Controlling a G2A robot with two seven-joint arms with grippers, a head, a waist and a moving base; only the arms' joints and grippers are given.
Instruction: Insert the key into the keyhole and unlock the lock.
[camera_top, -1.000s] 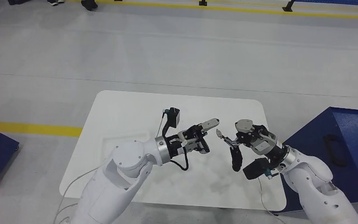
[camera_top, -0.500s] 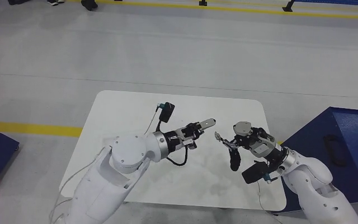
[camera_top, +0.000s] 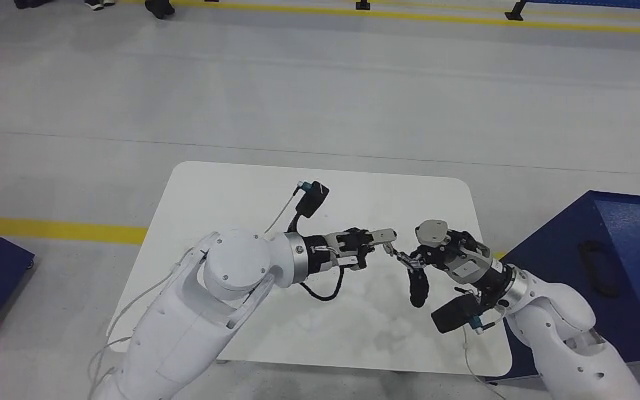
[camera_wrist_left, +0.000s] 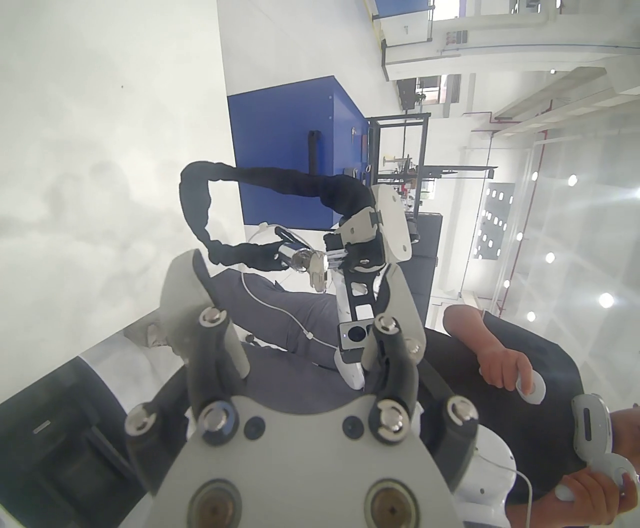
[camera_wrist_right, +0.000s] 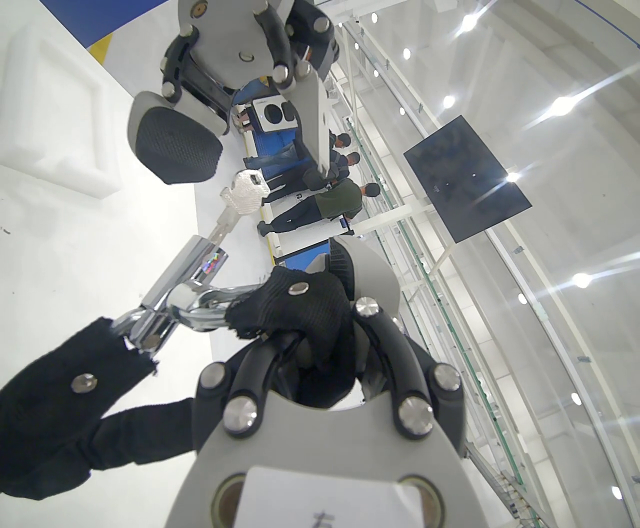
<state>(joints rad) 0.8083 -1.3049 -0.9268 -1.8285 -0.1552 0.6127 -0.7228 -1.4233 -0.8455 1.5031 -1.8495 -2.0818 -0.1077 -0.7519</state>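
Clamping black sleeve (camera_wrist_right: 295, 306) of lock (camera_wrist_right: 186, 272), right tool (camera_top: 427, 255); one finger hidden. Blade of key (camera_wrist_right: 246, 192) sunk in lock; left tool (camera_wrist_right: 250, 155) apart, near key head.

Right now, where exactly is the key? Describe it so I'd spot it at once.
Above the white table, the right gripper holds a lock, a black-sleeved loop ending in a chrome barrel. The key sticks out of that barrel's end, facing the open left gripper. It is the small silver piece with a flat, textured head.
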